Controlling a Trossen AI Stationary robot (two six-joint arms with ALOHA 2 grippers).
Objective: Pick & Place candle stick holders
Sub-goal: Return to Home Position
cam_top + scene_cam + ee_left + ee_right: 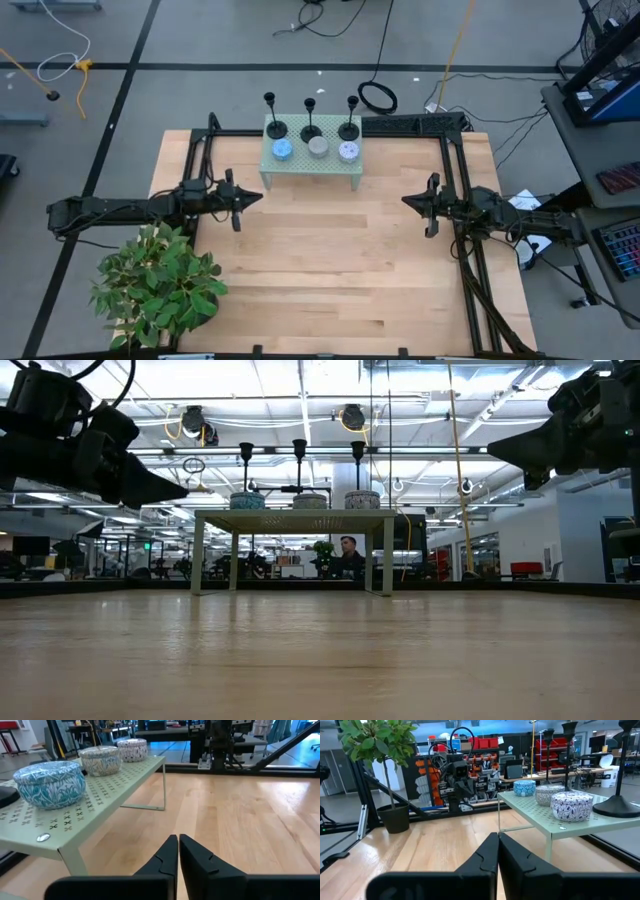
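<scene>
Candle stick holders (311,130): three, black, stems upright, in a row along the rear of the green shelf (310,172), behind three candle jars (318,147). Left gripper (256,197) and right gripper (406,200): flanking the shelf's near side, well apart from it, fingers pressed together, holding nothing. Each outer holder lies nearer its own side's arm, the left arm judged slightly closer.

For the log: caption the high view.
Three candle stick holders and three jars on the green shelf; left gripper, right gripper shut, empty.
</scene>
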